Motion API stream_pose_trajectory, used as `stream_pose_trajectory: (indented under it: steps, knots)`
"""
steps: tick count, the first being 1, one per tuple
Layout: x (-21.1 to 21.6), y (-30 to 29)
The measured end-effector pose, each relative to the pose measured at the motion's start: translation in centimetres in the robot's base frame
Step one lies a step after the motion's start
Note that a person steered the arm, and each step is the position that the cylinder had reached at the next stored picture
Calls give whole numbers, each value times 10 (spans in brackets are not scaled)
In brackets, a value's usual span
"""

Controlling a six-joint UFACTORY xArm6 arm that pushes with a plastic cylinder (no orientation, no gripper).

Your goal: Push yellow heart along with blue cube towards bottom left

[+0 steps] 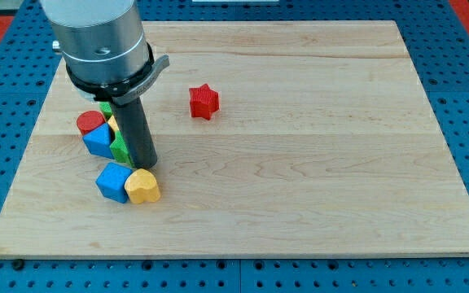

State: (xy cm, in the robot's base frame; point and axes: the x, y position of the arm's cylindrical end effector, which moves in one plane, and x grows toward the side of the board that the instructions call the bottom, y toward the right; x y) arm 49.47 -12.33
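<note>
The yellow heart [143,187] lies at the view's lower left, touching the blue cube [112,181] on its left. My tip [143,165] stands just above the heart, at its top edge, and up and to the right of the blue cube. The arm's grey body hides the board above the tip.
A cluster sits just left of the rod: a red block [90,122], a blue block [98,141], a green block [120,149] and a sliver of yellow [111,124], partly hidden. A red star [204,101] lies alone up and right. The wooden board [300,163] has its bottom edge below the heart.
</note>
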Motion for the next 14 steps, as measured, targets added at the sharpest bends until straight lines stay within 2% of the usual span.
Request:
stream_pose_trajectory:
  steps: [1, 2, 3, 4, 5, 8, 10, 14]
  knots:
    - [0, -2]
    - [0, 37]
    - [42, 99]
    - [85, 131]
    - [90, 131]
    - [77, 58]
    - [50, 46]
    - [48, 11]
